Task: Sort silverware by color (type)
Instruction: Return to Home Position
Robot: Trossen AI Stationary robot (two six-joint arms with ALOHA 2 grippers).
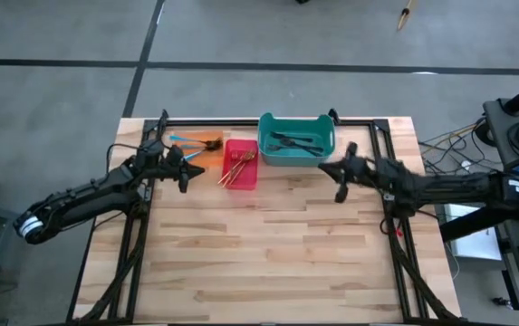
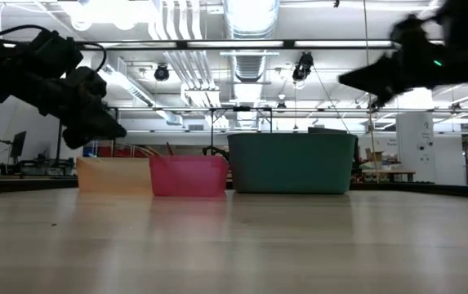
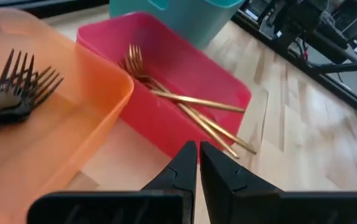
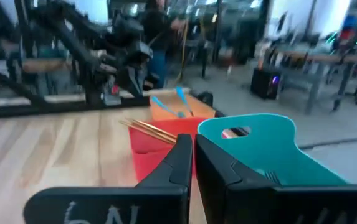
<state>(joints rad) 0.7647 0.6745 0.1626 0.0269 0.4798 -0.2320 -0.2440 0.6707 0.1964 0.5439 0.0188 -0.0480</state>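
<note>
My left tool (image 1: 187, 170) hangs above the tabletop (image 1: 268, 254), just beside the red bin (image 1: 241, 174). Its two fingers are pressed together and there is nothing between them. Seen from above, the red bin lies at 3 o'clock from this tool and the orange bin (image 1: 209, 145) at about 1 o'clock.

The gold forks (image 1: 238, 167) rest inside the red bin. Their long axis goes from about 1 o'clock to 7 o'clock, and some handle ends reach out over the rim at the corner nearest to my left tool. The blue-handled forks (image 1: 183, 139) are in the orange bin.

My right tool (image 1: 339, 181) hangs near the teal bin (image 1: 291, 161), which lies at about 10 o'clock from it. This tool is also clenched and carries nothing. The dark forks (image 1: 295, 142) lie on the floor of the teal bin, mostly along the line from 3 to 9 o'clock.

Every fork that I can see is in a bin with its own kind, so I judge that the sorting is finished and both arms only need to draw back.

For this the relation that matters is the gold handle ends at 3 o'clock from my left tool, which is the nearer one to them. I think it should leave toward 8 o'clock, away from these ends. The right tool can go toward 3 o'clock, away from the teal bin.
</note>
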